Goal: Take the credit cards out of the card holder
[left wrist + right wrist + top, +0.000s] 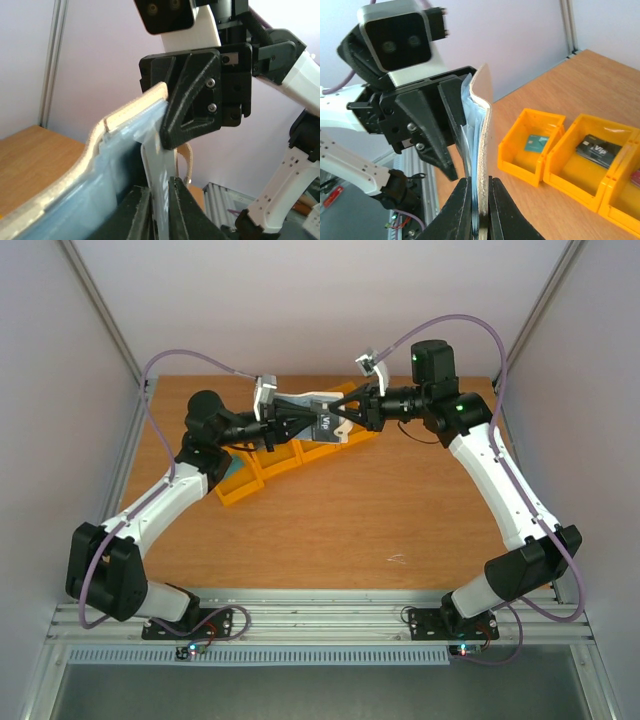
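Observation:
The card holder [308,405] hangs in the air above the yellow bins, cream outside [484,107] and pale blue-grey inside [75,187]. My right gripper [480,182] [338,416] is shut on its edge. A dark grey credit card [157,162] with white lettering sticks out of a pocket, and my left gripper [162,182] [306,423] is shut on it. A teal card [536,143] lies in one bin and a dark card [596,150] in the bin beside it. A bit of red [635,177] shows in a third bin at the frame's edge.
A curved row of yellow bins [268,468] sits on the wooden table [400,530] under both grippers. White walls close in the sides and back. An aluminium rail [320,605] carries both arm bases at the near edge.

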Controlling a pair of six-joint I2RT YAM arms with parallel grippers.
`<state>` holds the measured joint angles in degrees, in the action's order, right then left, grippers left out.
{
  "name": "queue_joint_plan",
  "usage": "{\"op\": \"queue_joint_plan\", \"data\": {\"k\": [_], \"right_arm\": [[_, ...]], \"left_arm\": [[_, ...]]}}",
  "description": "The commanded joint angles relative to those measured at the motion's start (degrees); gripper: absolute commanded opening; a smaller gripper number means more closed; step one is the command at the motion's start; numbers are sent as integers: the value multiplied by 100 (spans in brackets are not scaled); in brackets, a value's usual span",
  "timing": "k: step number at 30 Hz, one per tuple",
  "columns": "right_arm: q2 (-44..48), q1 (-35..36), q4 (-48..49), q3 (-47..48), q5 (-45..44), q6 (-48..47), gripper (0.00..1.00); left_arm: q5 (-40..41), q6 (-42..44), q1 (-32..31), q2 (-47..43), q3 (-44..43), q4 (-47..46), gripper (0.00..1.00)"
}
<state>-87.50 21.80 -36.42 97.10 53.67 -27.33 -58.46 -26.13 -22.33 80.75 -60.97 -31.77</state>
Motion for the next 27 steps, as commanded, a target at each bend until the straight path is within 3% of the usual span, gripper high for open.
{"op": "queue_joint_plan", "data": {"k": [1,6,12,18,22,26,27], "right_arm": [[-91,142,197,45,231,110,1],[-2,127,-37,-12,177,-109,3],[87,-88,-302,-220,617,-219,31],[150,-171,-568,-408,882,-342,35],[147,-228,-695,-383,1153,-407,28],[33,-229,-901,-188,1229,-482,3],[5,-229,-939,-149,1255,-491,1]], "left_arm": [[-400,-139,-140,35,-283,-565,3],[-221,-90,-141,-59,-166,-512,0],[37,127,-74,-221,50,-568,0],[32,127,38,-270,120,-642,0],[-12,130,83,-272,162,-621,0],[-38,155,90,-271,186,-565,0],[-46,180,88,-276,199,-526,0]]}}
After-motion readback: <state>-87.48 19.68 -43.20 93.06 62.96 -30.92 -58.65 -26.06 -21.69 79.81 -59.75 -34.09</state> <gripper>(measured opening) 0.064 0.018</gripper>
